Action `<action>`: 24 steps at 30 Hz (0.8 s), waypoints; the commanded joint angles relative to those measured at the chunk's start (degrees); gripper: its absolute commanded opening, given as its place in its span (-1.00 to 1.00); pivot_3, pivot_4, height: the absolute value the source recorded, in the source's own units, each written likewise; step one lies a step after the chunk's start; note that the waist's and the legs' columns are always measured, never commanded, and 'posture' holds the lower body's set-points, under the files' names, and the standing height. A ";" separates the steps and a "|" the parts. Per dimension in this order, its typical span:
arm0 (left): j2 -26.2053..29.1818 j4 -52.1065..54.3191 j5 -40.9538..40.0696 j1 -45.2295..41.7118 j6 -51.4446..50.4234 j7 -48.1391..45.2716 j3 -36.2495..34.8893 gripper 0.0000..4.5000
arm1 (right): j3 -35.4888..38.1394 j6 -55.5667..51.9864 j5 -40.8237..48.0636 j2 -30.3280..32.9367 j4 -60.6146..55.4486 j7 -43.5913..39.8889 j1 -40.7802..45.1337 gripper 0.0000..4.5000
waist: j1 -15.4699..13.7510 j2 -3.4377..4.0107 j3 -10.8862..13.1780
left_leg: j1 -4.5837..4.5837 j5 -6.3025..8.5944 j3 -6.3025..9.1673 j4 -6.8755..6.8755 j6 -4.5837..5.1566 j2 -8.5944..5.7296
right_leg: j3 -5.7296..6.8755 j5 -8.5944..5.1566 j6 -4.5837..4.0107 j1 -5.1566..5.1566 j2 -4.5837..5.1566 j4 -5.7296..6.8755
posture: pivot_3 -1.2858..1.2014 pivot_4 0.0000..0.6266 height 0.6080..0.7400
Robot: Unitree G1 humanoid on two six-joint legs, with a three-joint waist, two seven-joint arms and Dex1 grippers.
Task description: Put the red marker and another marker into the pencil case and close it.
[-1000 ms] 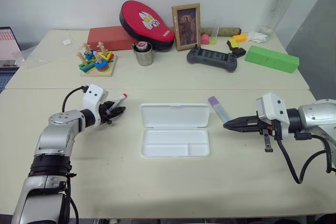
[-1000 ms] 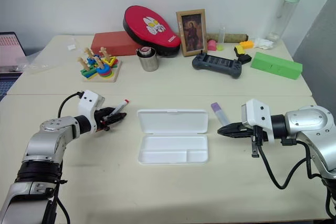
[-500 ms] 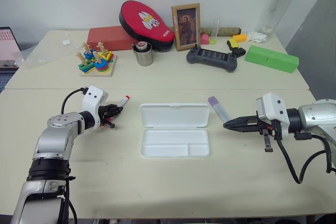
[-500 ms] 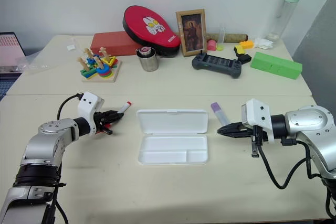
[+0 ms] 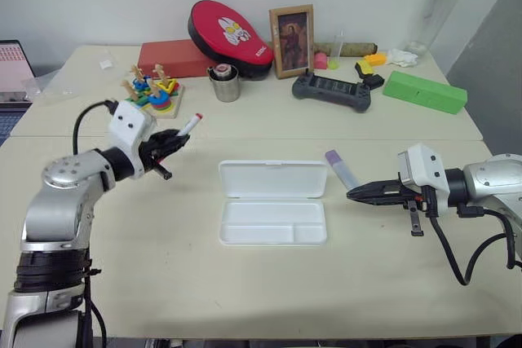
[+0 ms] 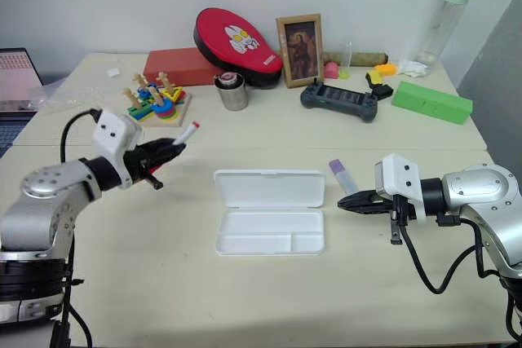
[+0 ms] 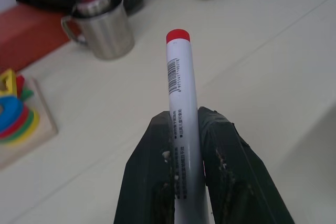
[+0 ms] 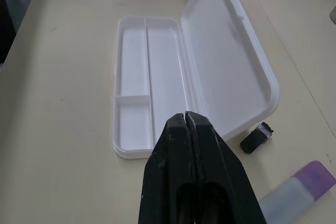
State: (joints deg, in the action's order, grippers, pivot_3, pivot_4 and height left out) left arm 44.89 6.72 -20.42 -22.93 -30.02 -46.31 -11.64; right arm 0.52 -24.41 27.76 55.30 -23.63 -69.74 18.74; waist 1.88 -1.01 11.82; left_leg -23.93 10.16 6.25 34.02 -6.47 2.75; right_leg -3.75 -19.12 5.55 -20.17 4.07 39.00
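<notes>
The red marker [image 5: 189, 125], white-barrelled with a red end, is off the table and tilted, held in my left gripper [image 5: 173, 142], which is shut on its barrel [image 7: 179, 77]. This is to the left of the pencil case [image 5: 269, 230], a white box lying open at the table's middle with its lid folded back and its divided tray [image 8: 157, 77] empty. The other marker [image 5: 340, 169], pale lilac with a purple end, lies just right of the lid. My right gripper [image 5: 352, 195] is shut and empty, hovering beside that marker [image 8: 294, 187] and pointing at the case.
Along the back stand a ring-stacking toy [image 5: 149, 95], a metal cup [image 5: 226, 85], a red pad [image 5: 227, 34], a picture frame [image 5: 291, 30], a black controller [image 5: 333, 90] and a green box [image 5: 424, 91].
My left gripper closed on the red marker and lifted it up off the table. The right arm has kept still.
</notes>
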 commanded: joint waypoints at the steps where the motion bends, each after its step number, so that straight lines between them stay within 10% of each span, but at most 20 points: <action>1: 2.20 5.63 -2.59 -2.89 -1.73 -2.22 -0.02 -0.81 | 1.04 0.54 -0.02 0.54 -1.06 0.07 0.26 -1.00 | 0.00 -0.01 0.01 | 0.00 0.00 -0.01 0.00 0.00 0.00 | 0.00 0.00 0.00 -0.01 0.00 0.00 | 0.03 -0.52 1.00; 24: 2.46 11.96 -2.73 -1.18 6.39 -20.62 18.55 -0.81 | 0.85 0.18 -0.93 0.67 -1.29 0.64 -0.02 -1.00 | -0.01 -0.02 0.01 | -0.04 0.00 -0.03 0.00 0.00 0.00 | -0.01 0.00 0.00 -0.03 0.00 -0.04 | 0.03 -0.52 1.00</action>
State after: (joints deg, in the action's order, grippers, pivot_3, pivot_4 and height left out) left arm 47.93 18.39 -24.22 -24.42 -25.92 -66.35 6.00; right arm 0.43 -24.38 26.66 55.30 -23.64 -69.37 18.73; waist 1.87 -1.03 11.84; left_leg -23.97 10.16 6.22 34.02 -6.46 2.75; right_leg -3.77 -19.12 5.55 -20.19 4.07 38.95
